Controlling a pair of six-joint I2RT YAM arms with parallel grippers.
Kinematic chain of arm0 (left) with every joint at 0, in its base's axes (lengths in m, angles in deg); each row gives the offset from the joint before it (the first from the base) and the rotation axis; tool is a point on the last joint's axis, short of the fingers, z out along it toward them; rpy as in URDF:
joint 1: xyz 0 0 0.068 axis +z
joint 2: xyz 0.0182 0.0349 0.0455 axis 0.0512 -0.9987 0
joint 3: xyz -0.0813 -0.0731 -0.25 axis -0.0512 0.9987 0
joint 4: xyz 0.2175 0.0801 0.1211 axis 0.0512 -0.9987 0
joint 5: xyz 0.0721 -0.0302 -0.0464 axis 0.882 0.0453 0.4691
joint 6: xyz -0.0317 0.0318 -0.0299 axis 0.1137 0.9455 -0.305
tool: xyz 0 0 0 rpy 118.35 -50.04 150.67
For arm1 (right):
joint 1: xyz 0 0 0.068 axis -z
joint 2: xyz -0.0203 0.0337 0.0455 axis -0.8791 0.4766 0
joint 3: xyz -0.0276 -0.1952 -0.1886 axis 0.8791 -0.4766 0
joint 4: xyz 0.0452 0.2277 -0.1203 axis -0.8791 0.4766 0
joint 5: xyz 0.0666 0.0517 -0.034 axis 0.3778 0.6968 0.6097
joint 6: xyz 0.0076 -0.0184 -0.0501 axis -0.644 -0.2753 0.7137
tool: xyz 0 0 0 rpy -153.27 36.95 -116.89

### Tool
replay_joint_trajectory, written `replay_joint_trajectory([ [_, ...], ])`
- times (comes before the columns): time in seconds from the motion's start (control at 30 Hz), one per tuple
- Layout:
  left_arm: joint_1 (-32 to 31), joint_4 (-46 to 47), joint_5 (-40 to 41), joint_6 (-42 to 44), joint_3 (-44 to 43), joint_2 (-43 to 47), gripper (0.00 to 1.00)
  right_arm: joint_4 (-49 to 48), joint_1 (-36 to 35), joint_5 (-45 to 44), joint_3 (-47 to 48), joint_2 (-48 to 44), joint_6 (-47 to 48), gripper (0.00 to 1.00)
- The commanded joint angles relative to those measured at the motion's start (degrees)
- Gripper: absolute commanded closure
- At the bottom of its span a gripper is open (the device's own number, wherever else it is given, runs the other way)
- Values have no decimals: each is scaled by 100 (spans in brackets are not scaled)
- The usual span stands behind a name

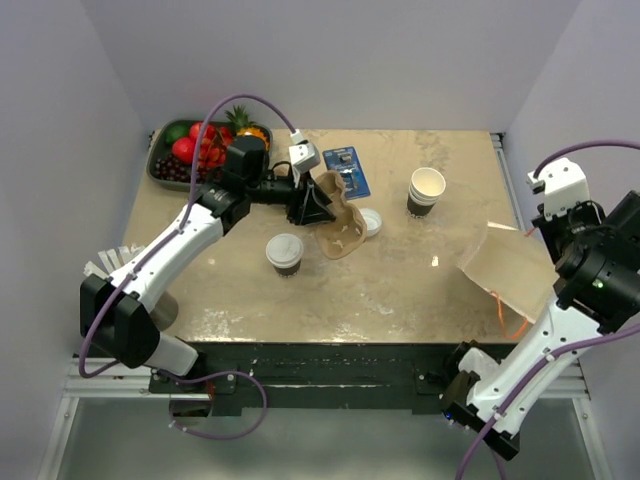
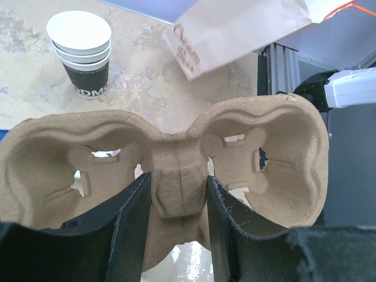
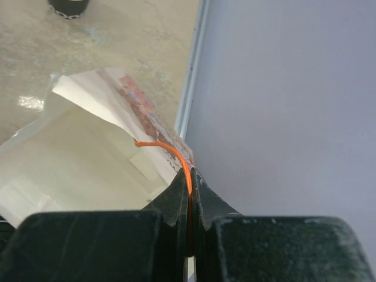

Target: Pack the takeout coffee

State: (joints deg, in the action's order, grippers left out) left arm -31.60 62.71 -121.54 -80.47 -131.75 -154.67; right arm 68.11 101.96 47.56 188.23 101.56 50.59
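While left gripper [image 2: 177,181] clamps carrier [image 2: 267,126], right gripper [image 3: 189,176] pinches bag handle [image 3: 169,153]; coffee [image 1: 285,252] nearby.

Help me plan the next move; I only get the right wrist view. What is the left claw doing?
Observer: The left claw is shut on the centre ridge of the pulp cup carrier.
Operator: Where is the lidded coffee?
Observer: The lidded cup stands upright on the table, close by the carrier on its left, untouched.
Operator: Anything else beside the carrier?
Observer: A loose white lid lies on the table at its right side.
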Motion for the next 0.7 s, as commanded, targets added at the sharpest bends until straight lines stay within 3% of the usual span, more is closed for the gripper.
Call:
replay_joint_trajectory([
  [0.0,-78,220,-213,88,-384,-41,100,440,-61,1090,67,345,136,100],
  [0.27,-113,501,-283,-35,-226,38,100,431,-420,1575,-46,415,92,100],
  [0.53,-113,518,-240,-79,-366,-181,100,423,-1115,1171,190,828,-470,100],
  [0.63,-113,580,-196,-149,-419,-278,100,431,-1265,1223,243,1056,-681,86],
  [0.67,-113,572,-187,-167,-454,-330,100,423,-1300,1293,243,1109,-725,74],
])
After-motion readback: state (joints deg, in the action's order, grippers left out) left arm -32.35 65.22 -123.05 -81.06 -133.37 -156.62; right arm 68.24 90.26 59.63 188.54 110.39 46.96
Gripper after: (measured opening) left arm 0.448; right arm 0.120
